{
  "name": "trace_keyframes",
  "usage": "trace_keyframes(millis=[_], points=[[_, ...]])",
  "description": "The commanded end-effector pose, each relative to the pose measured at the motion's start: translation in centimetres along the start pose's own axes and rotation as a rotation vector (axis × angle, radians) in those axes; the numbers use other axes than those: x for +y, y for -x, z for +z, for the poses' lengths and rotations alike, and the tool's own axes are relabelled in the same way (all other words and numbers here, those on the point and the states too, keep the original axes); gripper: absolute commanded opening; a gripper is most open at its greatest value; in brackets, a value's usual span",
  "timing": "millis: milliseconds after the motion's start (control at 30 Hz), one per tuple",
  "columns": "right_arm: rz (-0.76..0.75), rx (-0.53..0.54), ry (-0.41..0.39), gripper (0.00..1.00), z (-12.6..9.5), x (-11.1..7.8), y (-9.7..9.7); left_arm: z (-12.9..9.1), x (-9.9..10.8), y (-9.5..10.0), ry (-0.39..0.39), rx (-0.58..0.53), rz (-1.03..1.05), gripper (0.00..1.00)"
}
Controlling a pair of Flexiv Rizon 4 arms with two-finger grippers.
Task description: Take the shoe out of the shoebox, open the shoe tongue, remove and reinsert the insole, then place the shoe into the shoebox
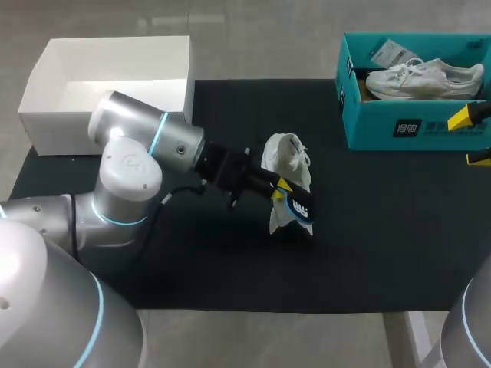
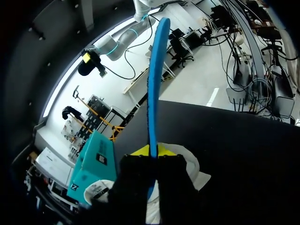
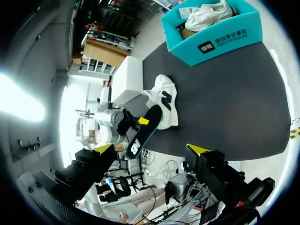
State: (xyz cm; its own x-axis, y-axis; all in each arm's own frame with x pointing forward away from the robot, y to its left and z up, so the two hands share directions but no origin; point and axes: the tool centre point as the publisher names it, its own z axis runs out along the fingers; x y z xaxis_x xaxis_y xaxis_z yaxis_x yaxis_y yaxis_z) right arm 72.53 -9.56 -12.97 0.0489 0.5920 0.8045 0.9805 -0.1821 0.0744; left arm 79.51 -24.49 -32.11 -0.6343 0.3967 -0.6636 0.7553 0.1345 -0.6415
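Observation:
A white shoe (image 1: 287, 162) lies on the black mat (image 1: 383, 230) near the middle; the right wrist view shows it as well (image 3: 165, 96). My left gripper (image 1: 281, 188) is shut on a blue and black insole (image 1: 296, 205), held just above the shoe. In the left wrist view the insole (image 2: 154, 79) stands edge-on between the fingers, with the shoe (image 2: 190, 164) under them. My right gripper (image 1: 469, 138) hangs open at the right edge, beside the teal shoebox (image 1: 414, 126). From its own view the right gripper (image 3: 150, 150) stands wide open and holds nothing.
The teal shoebox (image 3: 213, 40) at the back right holds a second white shoe (image 1: 423, 78) and a paper tag. A white open box (image 1: 107, 92) stands at the back left, behind my left arm (image 1: 146, 149).

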Motion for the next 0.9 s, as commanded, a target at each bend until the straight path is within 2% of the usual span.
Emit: trace_keyframes(millis=[33, 433, 900], points=[[0.001, -0.004, 0.001, 1.00, 0.0, -0.1, 0.0, 0.7, 1.2, 0.1, 0.006, 0.009, -0.012, 0.00], [0.001, -0.004, 0.001, 1.00, 0.0, -0.1, 0.0, 1.1, 3.0, 1.0, 0.013, -0.030, -0.125, 0.00], [0.001, -0.004, 0.001, 1.00, 0.0, -0.1, 0.0, 1.1, 5.3, 1.4, 0.082, -0.052, -0.164, 0.00]])
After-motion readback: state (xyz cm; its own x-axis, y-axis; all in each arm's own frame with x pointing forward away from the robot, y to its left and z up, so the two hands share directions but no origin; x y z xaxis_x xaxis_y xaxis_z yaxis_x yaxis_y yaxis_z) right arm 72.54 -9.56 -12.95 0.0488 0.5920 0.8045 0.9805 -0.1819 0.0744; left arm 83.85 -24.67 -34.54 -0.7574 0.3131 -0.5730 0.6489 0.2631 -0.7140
